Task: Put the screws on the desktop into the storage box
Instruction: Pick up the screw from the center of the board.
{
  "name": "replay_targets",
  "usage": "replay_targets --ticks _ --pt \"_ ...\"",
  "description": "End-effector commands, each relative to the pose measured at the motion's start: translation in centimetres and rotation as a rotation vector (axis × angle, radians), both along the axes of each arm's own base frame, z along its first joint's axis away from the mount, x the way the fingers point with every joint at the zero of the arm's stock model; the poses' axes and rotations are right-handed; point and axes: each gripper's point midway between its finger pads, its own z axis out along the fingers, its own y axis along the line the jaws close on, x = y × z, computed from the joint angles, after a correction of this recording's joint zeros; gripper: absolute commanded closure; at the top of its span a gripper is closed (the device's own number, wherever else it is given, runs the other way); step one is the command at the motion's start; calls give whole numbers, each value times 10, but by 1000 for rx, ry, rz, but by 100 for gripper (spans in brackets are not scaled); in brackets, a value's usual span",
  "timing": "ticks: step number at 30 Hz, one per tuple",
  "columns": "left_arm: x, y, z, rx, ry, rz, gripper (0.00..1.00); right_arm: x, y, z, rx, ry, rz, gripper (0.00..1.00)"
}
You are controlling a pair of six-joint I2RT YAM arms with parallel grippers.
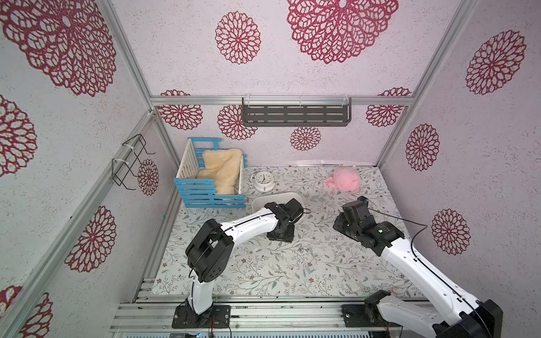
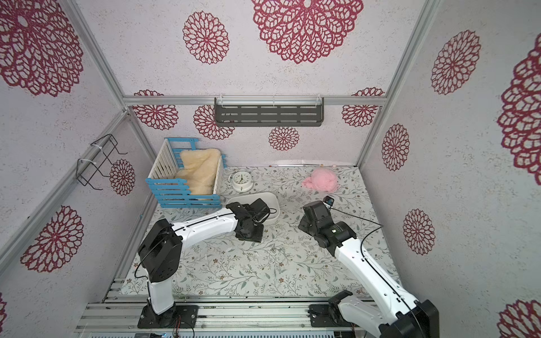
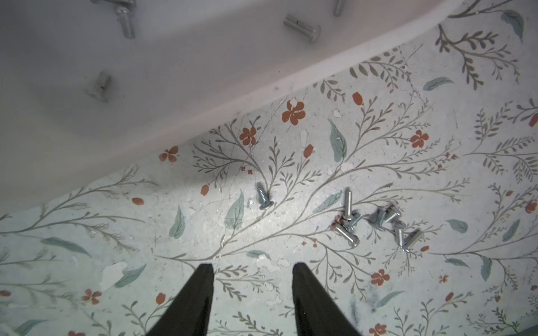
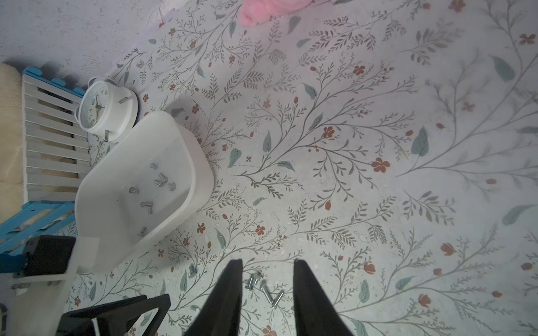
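Shallow white plastic storage box (image 4: 203, 177), left of centre on pale floral-print table (image 3: 203, 232), several tiny silver-grey metal screws (image 4: 150, 203) inside. Left end effector (image 3: 253, 267): jaws parted, empty, one stray screw (image 3: 264, 199) just ahead, near box wall. Loose screw cluster (image 3: 375, 224) farther right. Right end effector (image 4: 267, 263): jaws parted, empty, cluster seen between fingertips.

The screws (image 3: 264, 198) are shiny metal, the storage box (image 3: 203, 72) smooth plastic.

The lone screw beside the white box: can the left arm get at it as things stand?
Probably yes. The left end effector hangs open just short of the lone screw, with only bare desktop between them.
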Motion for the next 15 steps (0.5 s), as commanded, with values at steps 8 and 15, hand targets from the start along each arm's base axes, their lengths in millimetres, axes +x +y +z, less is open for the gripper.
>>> replay_targets --ticks 8,15 --pt "6 -20 -25 6 22 -36 54 7 -1 2 2 -13 6 66" --pt "7 -23 -37 18 42 -42 56 8 -2 1 0 -14 3 66"
